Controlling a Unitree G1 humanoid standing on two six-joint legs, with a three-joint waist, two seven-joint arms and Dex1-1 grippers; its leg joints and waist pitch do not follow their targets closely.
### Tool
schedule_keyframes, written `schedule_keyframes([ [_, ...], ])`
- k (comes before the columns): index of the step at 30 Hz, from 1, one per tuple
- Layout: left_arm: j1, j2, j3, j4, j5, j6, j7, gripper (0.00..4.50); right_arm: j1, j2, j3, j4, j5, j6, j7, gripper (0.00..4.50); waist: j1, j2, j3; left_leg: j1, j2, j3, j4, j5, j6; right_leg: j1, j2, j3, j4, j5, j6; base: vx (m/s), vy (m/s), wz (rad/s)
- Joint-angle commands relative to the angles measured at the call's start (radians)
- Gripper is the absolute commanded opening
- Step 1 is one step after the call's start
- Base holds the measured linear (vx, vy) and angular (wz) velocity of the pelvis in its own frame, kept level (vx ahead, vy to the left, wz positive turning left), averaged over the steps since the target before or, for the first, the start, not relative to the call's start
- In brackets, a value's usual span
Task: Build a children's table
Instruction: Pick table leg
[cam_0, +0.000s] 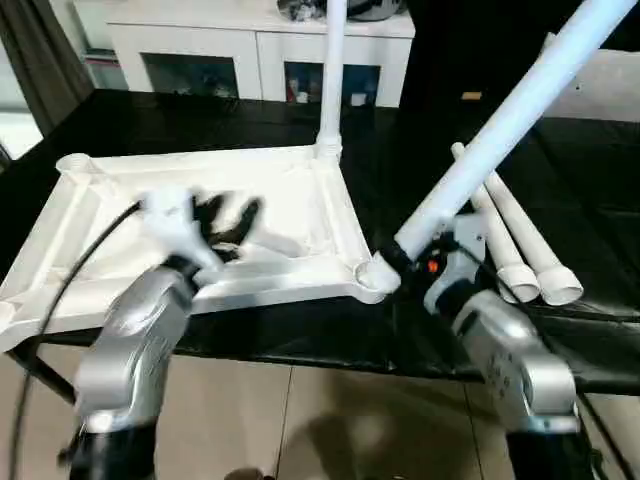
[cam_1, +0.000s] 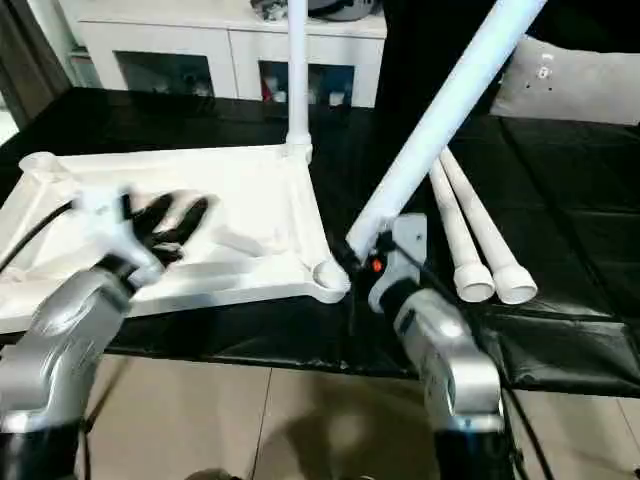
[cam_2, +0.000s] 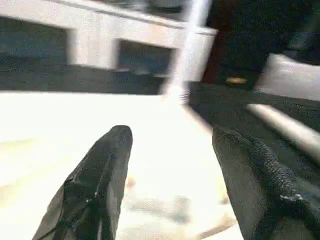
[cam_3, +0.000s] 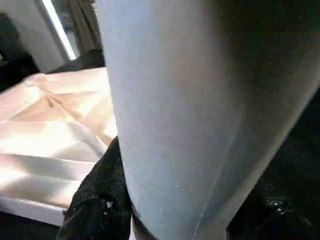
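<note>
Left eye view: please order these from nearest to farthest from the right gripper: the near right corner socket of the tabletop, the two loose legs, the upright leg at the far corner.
Measured from the right gripper, which holds a tilted leg:
1. Near right corner socket, just beside it toward the tabletop.
2. Two loose legs, lying on the black surface on the other side.
3. Upright leg, standing in the far right corner.

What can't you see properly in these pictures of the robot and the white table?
- Standing leg: its top is cut off by the picture's upper edge in both eye views.
- Held leg in the right gripper: its far end runs off the same edge.
- Left gripper: blurred in the left eye view.
- Things inside the cabinet: too small and dark to name.
- Tabletop: its near left corner is cut off by the left edge in both eye views.
</note>
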Motion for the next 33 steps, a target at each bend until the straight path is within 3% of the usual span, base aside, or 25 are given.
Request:
schedule_keyframes([
  [1,0.05,0.02,-0.004,-0.065,0.042,0.0,0.028,2.91,-0.016,-0.006,0.0,-0.057,-0.045,0.016,-0.068,1.9,0.002,-0.008,-0.058,0.007,0.064,-0.03,-0.083,-0.175,0.033,0.05,-0.088,0.074,-0.092,-0.388,-0.017,0.0,0.0,0.0],
  [5,0.121,0.029,-0.033,-0.111,0.104,-0.06,0.034,2.91,0.003,-0.003,-0.007,-0.078,-0.001,-0.05,-0.013,1.9,-0.001,-0.006,-0.054,0.012,0.063,-0.033,-0.086,-0.247,0.025,0.047,-0.088,0.071,-0.104,-0.43,0.009,0.0,0.0,0.0],
  [6,0.131,0.03,-0.039,-0.116,0.114,-0.075,0.035,2.91,0.009,-0.007,-0.003,-0.08,-0.004,-0.05,-0.01,1.9,0.001,-0.001,-0.054,0.011,0.063,-0.034,-0.087,-0.256,0.024,0.048,-0.09,0.072,-0.105,-0.431,0.012,0.0,0.0,0.0],
  [8,0.146,0.031,-0.049,-0.125,0.129,-0.095,0.039,2.91,0.02,-0.015,0.005,-0.085,-0.012,-0.043,-0.012,1.9,0.002,-0.005,-0.054,0.012,0.066,-0.035,-0.089,-0.256,0.025,0.048,-0.087,0.073,-0.104,-0.41,0.01,0.0,0.0,0.0],
  [9,0.16,0.027,-0.061,-0.122,0.132,-0.114,0.038,2.91,0.042,-0.023,0.022,-0.087,-0.021,-0.044,0.0,1.9,0.004,0.0,-0.054,0.013,0.066,-0.036,-0.089,-0.262,0.021,0.047,-0.087,0.073,-0.103,-0.405,0.003,0.0,0.0,0.0],
  [12,0.156,0.015,-0.072,-0.088,0.128,-0.129,0.034,2.91,0.063,-0.02,0.047,-0.082,-0.054,-0.081,-0.012,1.9,0.002,-0.002,-0.052,0.013,0.065,-0.037,-0.091,-0.29,0.012,0.049,-0.089,0.072,-0.108,-0.419,0.001,0.0,0.0,0.0],
  [14,0.146,0.011,-0.079,-0.072,0.135,-0.139,0.037,2.91,0.06,-0.017,0.053,-0.07,-0.059,-0.088,-0.014,1.9,-0.002,-0.001,-0.05,0.025,0.064,-0.04,-0.095,-0.368,0.003,0.053,-0.089,0.068,-0.109,-0.489,0.011,0.0,0.0,0.0],
  [16,0.142,0.009,-0.087,-0.065,0.141,-0.143,0.035,2.91,0.056,-0.009,0.05,-0.06,-0.059,-0.099,-0.018,1.9,-0.011,0.004,-0.036,0.052,0.061,-0.042,-0.099,-0.493,-0.007,0.049,-0.086,0.054,-0.131,-0.628,0.042,0.0,0.0,0.0],
  [17,0.137,0.007,-0.094,-0.054,0.142,-0.145,0.029,2.91,0.051,-0.008,0.051,-0.045,-0.066,-0.106,-0.022,1.9,-0.021,0.004,-0.029,0.075,0.056,-0.042,-0.096,-0.565,-0.006,0.052,-0.077,0.035,-0.151,-0.715,0.066,0.0,0.0,0.0],
  [18,0.134,0.008,-0.101,-0.043,0.146,-0.151,0.024,2.91,0.048,-0.012,0.056,-0.034,-0.074,-0.113,-0.022,1.9,-0.038,0.013,-0.016,0.119,0.059,-0.042,-0.087,-0.663,-0.004,0.04,-0.056,-0.009,-0.185,-0.777,0.083,0.0,0.0,0.0],
  [19,0.132,0.008,-0.106,-0.034,0.15,-0.158,0.021,2.91,0.047,-0.015,0.061,-0.028,-0.08,-0.118,-0.022,1.9,-0.053,0.029,-0.009,0.119,0.094,-0.056,-0.121,-0.779,-0.007,0.073,-0.032,-0.031,-0.146,-0.676,0.075,0.0,0.0,0.0],
  [20,0.129,0.009,-0.11,-0.02,0.149,-0.165,0.014,2.91,0.045,-0.022,0.069,-0.022,-0.082,-0.119,-0.015,1.9,-0.054,0.034,-0.004,0.074,0.14,-0.068,-0.182,-0.856,-0.013,0.118,-0.03,-0.006,-0.027,-0.532,0.048,0.0,0.0,0.0],
  [21,0.127,0.011,-0.113,-0.007,0.149,-0.173,0.008,2.91,0.044,-0.026,0.076,-0.019,-0.085,-0.122,-0.008,1.9,-0.039,0.032,-0.012,0.063,0.158,-0.067,-0.223,-0.929,-0.015,0.128,-0.032,0.047,0.091,-0.29,0.016,0.0,0.0,0.0],
  [22,0.122,0.011,-0.116,0.01,0.149,-0.182,0.004,2.91,0.04,-0.029,0.081,-0.014,-0.089,-0.125,-0.003,1.9,-0.047,-0.019,-0.018,0.147,0.094,-0.042,-0.149,-0.85,0.009,0.053,-0.055,0.108,-0.006,-0.426,-0.013,0.1,-0.085,0.02],
  [23,0.118,0.009,-0.116,0.031,0.151,-0.196,0.0,2.91,0.035,-0.032,0.085,-0.009,-0.094,-0.127,0.001,1.9,-0.038,-0.02,-0.014,0.119,0.036,-0.03,-0.094,-0.73,0.006,0.054,-0.087,0.12,-0.082,-0.647,-0.042,0.1,-0.085,0.02],
  [24,0.115,0.009,-0.115,0.042,0.154,-0.203,0.001,2.91,0.031,-0.031,0.085,-0.006,-0.091,-0.127,0.005,1.9,-0.031,-0.02,-0.014,0.074,0.002,-0.01,-0.043,-0.534,0.025,0.099,-0.124,0.145,-0.118,-0.825,-0.017,0.165,-0.091,-0.14],
  [25,0.113,0.01,-0.114,0.05,0.157,-0.208,0.005,2.91,0.026,-0.03,0.085,-0.003,-0.089,-0.129,0.007,1.9,-0.004,-0.055,-0.03,0.017,0.008,-0.029,0.021,-0.217,0.077,0.146,-0.173,0.192,-0.139,-0.961,0.011,0.134,-0.052,-0.03],
  [26,0.11,0.01,-0.111,0.055,0.158,-0.212,0.008,2.91,0.02,-0.03,0.086,0.003,-0.088,-0.133,0.011,1.9,0.015,-0.046,-0.048,-0.013,0.008,-0.038,0.019,-0.1,0.097,0.169,-0.152,0.2,-0.116,-0.792,-0.042,0.134,-0.052,-0.03],
  [27,0.11,0.01,-0.11,0.055,0.158,-0.213,0.009,2.91,0.019,-0.03,0.086,0.005,-0.088,-0.135,0.013,1.9,0.023,-0.014,-0.059,-0.02,0.017,-0.042,-0.025,0.0,0.1,0.171,-0.101,0.146,-0.086,-0.559,-0.094,0.096,-0.026,0.01],
  [28,0.113,0.009,-0.109,0.048,0.157,-0.214,0.011,2.91,0.014,-0.034,0.091,0.02,-0.092,-0.147,0.019,1.9,0.006,-0.004,-0.058,-0.003,0.028,-0.045,-0.058,0.013,0.108,0.151,-0.047,0.106,-0.061,-0.366,-0.11,0.124,0.005,0.03],
  [29,0.115,0.009,-0.109,0.043,0.157,-0.215,0.012,2.91,0.014,-0.034,0.093,0.023,-0.094,-0.151,0.02,1.9,0.003,0.006,-0.066,0.023,0.035,-0.051,-0.063,0.012,0.113,0.136,-0.031,0.096,-0.046,-0.281,-0.116,0.124,0.005,0.03],
  [30,0.116,0.009,-0.109,0.043,0.157,-0.215,0.012,2.91,0.014,-0.034,0.093,0.024,-0.094,-0.152,0.02,1.9,-0.006,0.007,-0.071,0.05,0.048,-0.062,-0.069,0.011,0.137,0.121,-0.024,0.089,-0.029,-0.203,-0.126,0.158,0.017,0.03],
  [31,0.118,0.01,-0.11,0.039,0.157,-0.216,0.011,2.91,0.014,-0.034,0.095,0.027,-0.095,-0.155,0.021,1.9,-0.029,0.014,-0.082,0.106,0.078,-0.105,-0.069,0.102,0.274,0.082,-0.016,0.068,0.016,-0.048,-0.161,0.157,0.026,0.05],
  [32,0.12,0.011,-0.111,0.038,0.158,-0.218,0.01,2.91,0.014,-0.035,0.098,0.028,-0.096,-0.155,0.022,1.9,-0.038,0.012,-0.083,0.131,0.09,-0.12,-0.064,0.123,0.331,0.058,-0.017,0.066,0.028,-0.043,-0.163,0.157,0.026,0.05],
  [33,0.123,0.013,-0.114,0.036,0.16,-0.221,0.008,2.91,0.015,-0.038,0.103,0.028,-0.097,-0.156,0.025,1.9,-0.048,0.003,-0.082,0.145,0.102,-0.131,-0.058,0.141,0.417,0.039,-0.035,0.073,0.037,-0.042,-0.168,0.139,0.027,0.09],
])
